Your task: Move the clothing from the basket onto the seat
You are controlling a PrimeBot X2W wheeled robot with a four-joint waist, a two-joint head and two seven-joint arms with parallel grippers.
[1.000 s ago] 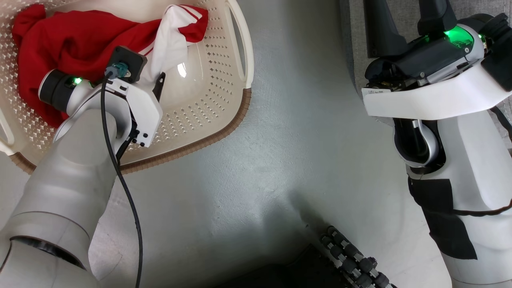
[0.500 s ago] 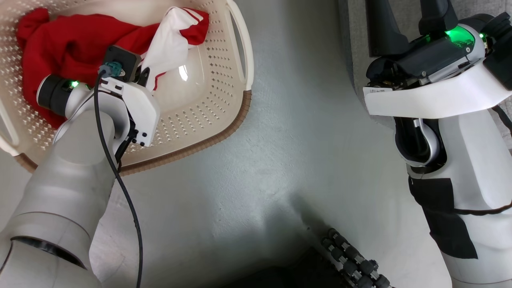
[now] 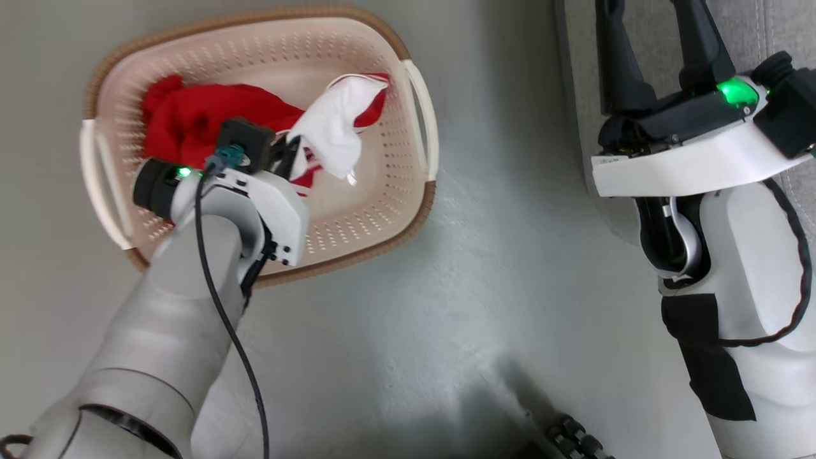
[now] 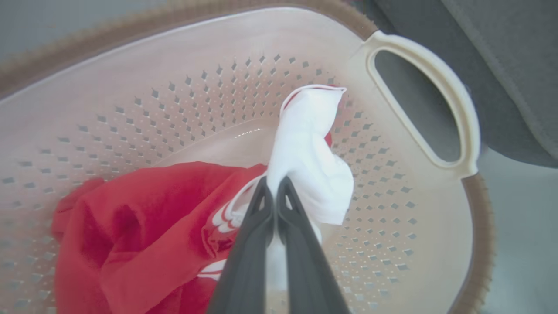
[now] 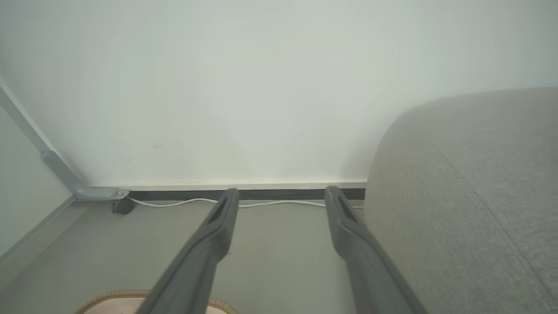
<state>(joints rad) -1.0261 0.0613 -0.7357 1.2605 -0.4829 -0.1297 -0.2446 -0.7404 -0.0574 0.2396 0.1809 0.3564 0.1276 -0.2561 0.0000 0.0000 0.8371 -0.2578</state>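
Head view: high up, facing steeply down at the floor (image 3: 446, 287); basket (image 3: 357, 223) left, seat (image 3: 781, 29) right.
Left wrist view: very near, looking into the basket.
Right wrist view: low, level, facing the wall (image 5: 261, 87).
Shared: basket and seat, all 3 views.

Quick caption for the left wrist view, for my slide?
Left end effector shut on the red-and-white clothing inside the cream laundry basket.

Pale grey forearms (image 3: 172, 306), black cable (image 3: 223, 319), green lights (image 3: 737, 92), dark fingers (image 5: 205, 253)
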